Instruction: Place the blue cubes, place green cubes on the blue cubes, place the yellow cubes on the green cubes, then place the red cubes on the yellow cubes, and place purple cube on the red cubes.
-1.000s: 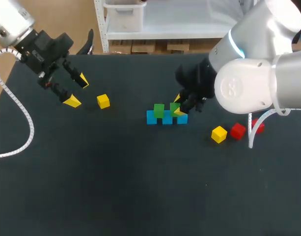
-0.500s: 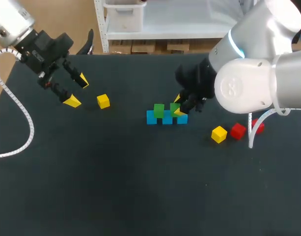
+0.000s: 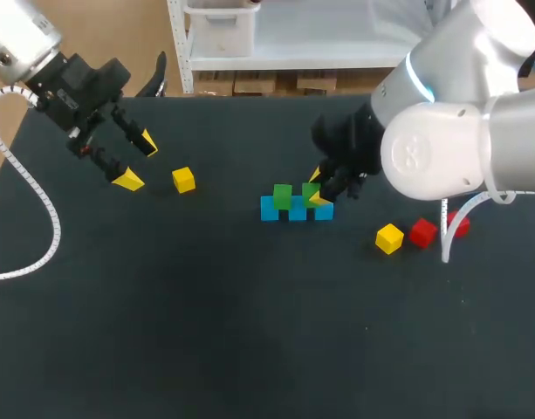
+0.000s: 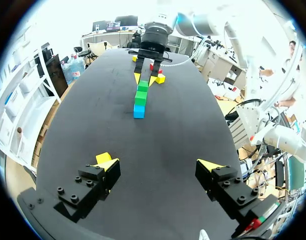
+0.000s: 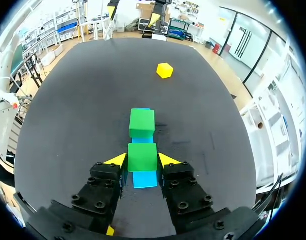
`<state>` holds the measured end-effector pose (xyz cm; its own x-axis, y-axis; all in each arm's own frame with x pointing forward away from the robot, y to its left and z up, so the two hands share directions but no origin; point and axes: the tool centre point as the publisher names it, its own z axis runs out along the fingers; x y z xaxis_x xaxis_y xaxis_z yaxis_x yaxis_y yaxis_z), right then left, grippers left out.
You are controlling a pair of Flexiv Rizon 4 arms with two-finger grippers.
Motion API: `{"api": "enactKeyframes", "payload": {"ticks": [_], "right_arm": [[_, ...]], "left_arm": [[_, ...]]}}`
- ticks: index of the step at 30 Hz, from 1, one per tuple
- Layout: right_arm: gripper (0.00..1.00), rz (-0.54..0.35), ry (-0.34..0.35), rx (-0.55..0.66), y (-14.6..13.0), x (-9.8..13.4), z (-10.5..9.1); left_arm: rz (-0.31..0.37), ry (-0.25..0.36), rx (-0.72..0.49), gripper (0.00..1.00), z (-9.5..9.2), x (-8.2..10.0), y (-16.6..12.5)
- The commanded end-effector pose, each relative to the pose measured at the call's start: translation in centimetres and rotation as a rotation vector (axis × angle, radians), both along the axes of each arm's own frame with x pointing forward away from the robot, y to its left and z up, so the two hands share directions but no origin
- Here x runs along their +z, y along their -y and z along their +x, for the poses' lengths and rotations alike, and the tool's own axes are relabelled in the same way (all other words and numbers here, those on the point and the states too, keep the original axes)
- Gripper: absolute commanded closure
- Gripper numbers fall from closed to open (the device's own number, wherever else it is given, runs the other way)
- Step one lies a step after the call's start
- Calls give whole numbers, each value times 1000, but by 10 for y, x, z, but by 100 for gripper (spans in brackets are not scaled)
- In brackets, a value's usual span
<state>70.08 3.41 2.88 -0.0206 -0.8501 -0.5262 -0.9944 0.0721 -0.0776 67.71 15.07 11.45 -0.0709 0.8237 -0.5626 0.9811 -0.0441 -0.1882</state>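
Your surface [image 3: 250, 332] is a dark, matte sheet, and both arms are over it.

Your right pincer [image 3: 317, 188] is down at the row of three blue cubes [image 3: 297, 212]. Its two yellow tips press a green cube [image 5: 142, 156] from either side, so it is closed narrow on that cube. The cube sits on top of the blue row, with a blue face showing just under it. Directly ahead of this pincer, one place further along the same row, a second green cube [image 5: 142, 122] also rests on the blue. Well ahead again, alone on the bare surface, lies a yellow cube [image 5: 164, 70]. Behind the right pincer, back toward its arm, another yellow cube [image 3: 389, 237] lies on the surface. Just beside it is a red cube [image 3: 422, 232], with a second red cube [image 3: 459, 224] beyond, half hidden by the arm's white cable.

Your left pincer [image 4: 157, 163] hangs over the far side of the surface, well apart from the stack, its fingers spread wide with nothing between them. The lone yellow cube lies just beside one of its fingers, on the outside. Far ahead of this pincer you can see the blue-and-green row end on, with the right pincer at its far end.

Against the earlier frames nothing differs — both arms have kept still. The right pincer remains clamped on its green cube, the left stays wide open, and every cube lies where it lay.
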Motion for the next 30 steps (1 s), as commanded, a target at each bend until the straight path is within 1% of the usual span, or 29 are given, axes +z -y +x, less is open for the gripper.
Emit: {"api": "enactKeyframes", "payload": {"ticks": [1, 30], "right_arm": [[100, 3, -3, 3, 0, 0, 2], [100, 6, -12, 9, -1, -2, 3]], "left_arm": [[-1, 0, -3, 0, 1, 0, 0], [-1, 0, -3, 0, 1, 0, 0]]}}
